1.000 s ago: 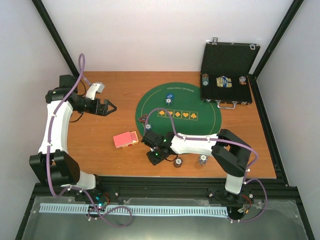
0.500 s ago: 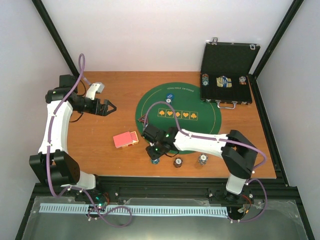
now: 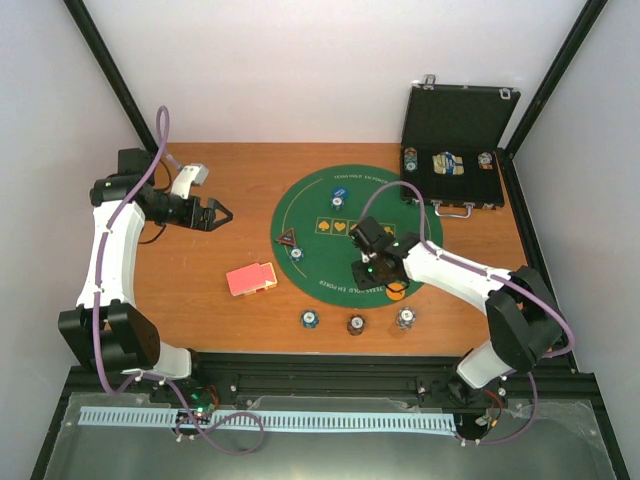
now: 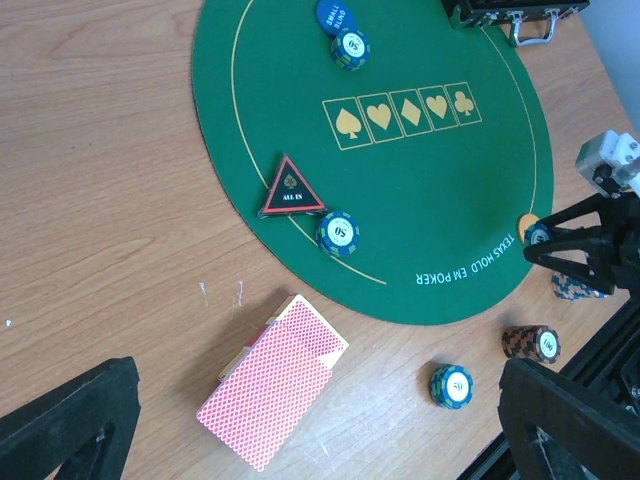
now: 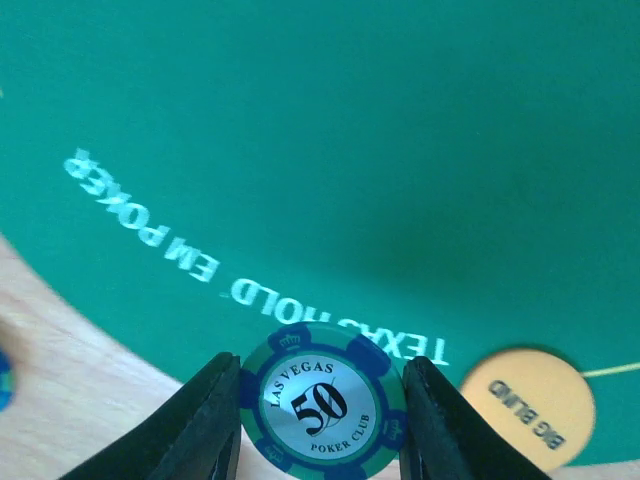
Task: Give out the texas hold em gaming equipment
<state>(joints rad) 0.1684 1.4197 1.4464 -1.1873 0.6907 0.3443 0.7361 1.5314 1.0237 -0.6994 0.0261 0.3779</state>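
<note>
My right gripper [image 3: 367,270] is shut on a blue-green "50" poker chip [image 5: 322,400] and holds it over the near edge of the round green mat [image 3: 420,235], just left of the orange "BIG BLIND" disc [image 5: 527,408]. That disc also shows in the top view [image 3: 397,291]. My left gripper [image 3: 222,214] is open and empty over bare wood at the left. A red-backed deck of cards [image 3: 251,279] lies left of the mat. The dark red-edged triangle [image 3: 287,238] and a chip [image 3: 296,254] sit at the mat's left edge. The blue disc [image 3: 340,192] and another chip [image 3: 338,203] lie at its far side.
Three chip stacks stand on the wood in front of the mat, on the left [image 3: 310,319], in the middle [image 3: 355,324] and on the right [image 3: 404,318]. The open black case [image 3: 455,160] with more chips and cards stands at the back right.
My right gripper has moved from the left chip stack near the front edge, rightwards and away, onto the mat with a chip in it. The left arm has not moved.
</note>
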